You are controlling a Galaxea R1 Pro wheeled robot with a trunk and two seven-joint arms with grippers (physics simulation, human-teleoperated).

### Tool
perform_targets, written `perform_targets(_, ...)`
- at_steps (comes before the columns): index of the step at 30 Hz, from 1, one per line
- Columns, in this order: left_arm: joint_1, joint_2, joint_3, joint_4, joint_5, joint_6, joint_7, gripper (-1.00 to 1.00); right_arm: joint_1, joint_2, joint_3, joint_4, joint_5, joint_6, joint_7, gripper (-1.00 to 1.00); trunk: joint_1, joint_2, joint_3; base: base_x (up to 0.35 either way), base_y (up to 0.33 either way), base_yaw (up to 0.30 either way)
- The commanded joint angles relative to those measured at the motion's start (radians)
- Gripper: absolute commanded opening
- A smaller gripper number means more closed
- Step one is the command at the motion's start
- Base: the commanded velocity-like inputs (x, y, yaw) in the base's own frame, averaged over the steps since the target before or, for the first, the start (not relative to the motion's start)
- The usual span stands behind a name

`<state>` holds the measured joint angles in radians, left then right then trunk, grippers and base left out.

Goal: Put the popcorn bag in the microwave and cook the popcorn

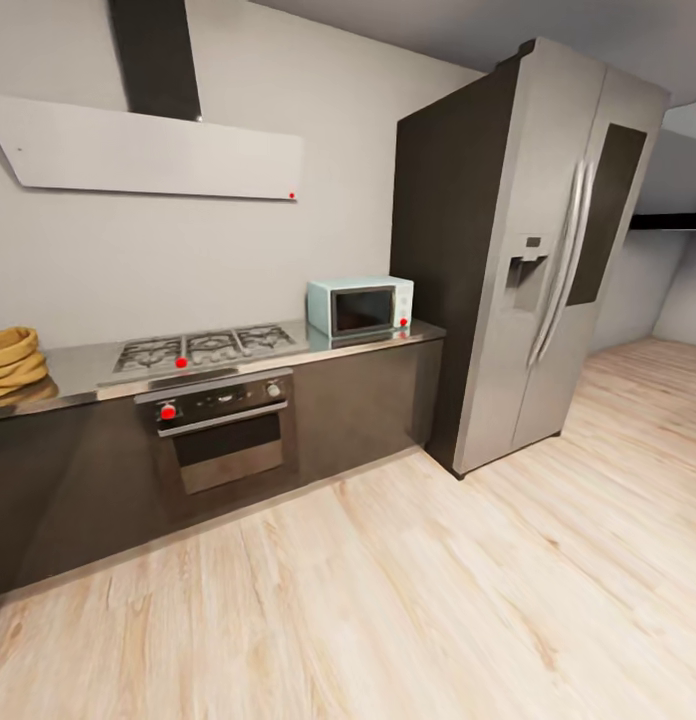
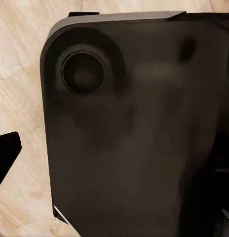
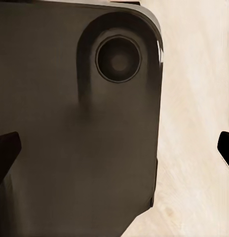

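Far left on the countertop, cut by the frame edge: the popcorn bag, tan and wrinkled, set clear of the burners (sensible for a sack near flame). No telling what lies inside it from here.

Next along, a gas hob sunk into the steel above the oven, with the range hood hung directly over it to catch fumes.

Then the microwave, door closed, at the counter's right end just beside the refrigerator. Well apart from the bag, with the hob between.

Seen from well back across the wood floor. Probably still the approach stage, nothing grasped.

Both wrist cameras aimed down at the robot base, arms apparently tucked low for travel. Left gripper: one dark fingertip visible, so cannot tell whether spread or closed. Right gripper: tips at opposite edges, spread wide, holding nothing.
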<state>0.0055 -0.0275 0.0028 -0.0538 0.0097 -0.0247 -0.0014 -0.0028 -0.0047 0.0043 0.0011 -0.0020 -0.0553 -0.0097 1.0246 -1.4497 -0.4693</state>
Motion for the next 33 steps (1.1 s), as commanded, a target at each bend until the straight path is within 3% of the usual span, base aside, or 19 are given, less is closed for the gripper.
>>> perform_targets(1, 0.0, 0.0, 0.0, -0.001, 0.001, -0.001, 0.0, 1.0, 0.0, 0.0, 0.0, 0.0, -0.001, -0.003, -0.001, 1.0, 0.0, 0.0, -0.001, 0.107, -0.053, 0.0)
perform_targets(14, 0.001, 0.0, 0.002, -0.002, 0.001, -0.001, 0.0, 1.0, 0.0, 0.002, -0.001, 0.0, -0.003, -0.003, -0.001, 1.0, 0.0, 0.0, -0.001, 0.011, -0.006, -0.074)
perform_targets(33, 0.001, 0.0, 0.002, -0.002, 0.001, -0.001, 0.0, 1.0, 0.0, 0.003, -0.003, 0.0, -0.003, -0.003, -0.001, 1.0, 0.0, 0.0, -0.001, 0.0, 0.0, -0.152)
